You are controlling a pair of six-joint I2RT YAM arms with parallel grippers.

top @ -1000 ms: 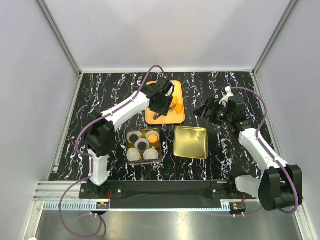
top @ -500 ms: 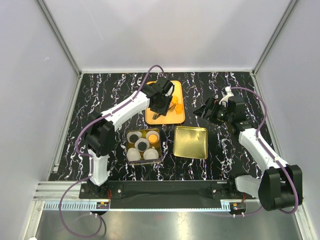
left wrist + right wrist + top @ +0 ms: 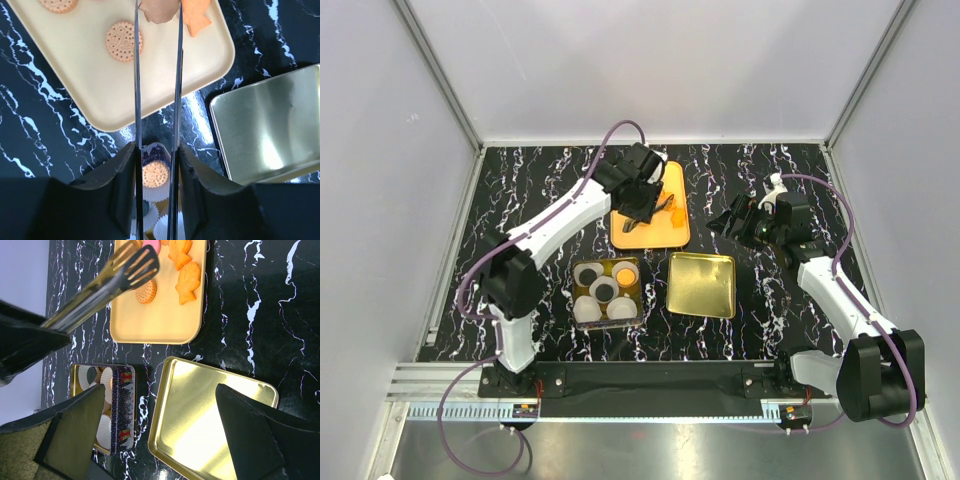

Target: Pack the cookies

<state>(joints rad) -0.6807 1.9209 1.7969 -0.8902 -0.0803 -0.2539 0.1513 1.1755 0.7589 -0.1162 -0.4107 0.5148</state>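
Round orange cookies point(image 3: 124, 41) and fish-shaped ones point(image 3: 196, 17) lie on a pale orange tray point(image 3: 100, 90). My left gripper point(image 3: 156, 162) is shut on metal tongs point(image 3: 136, 75), and a brownish cookie point(image 3: 159, 11) sits between the tong tips over the tray's far part. From the right wrist view, the slotted tong tips point(image 3: 142, 265) hang above a round cookie point(image 3: 146, 291). The open tin point(image 3: 607, 292) holds white paper cups, one with an orange cookie point(image 3: 623, 273). My right gripper point(image 3: 160, 425) is open above the bare tabletop right of the tray, holding nothing.
The gold lid point(image 3: 702, 284) lies flat to the right of the tin, just below the tray point(image 3: 650, 232). Black marbled tabletop point(image 3: 770, 154) surrounds them, with white walls on three sides.
The left arm has risen a little and the tongs have narrowed slightly. The right arm has not moved.
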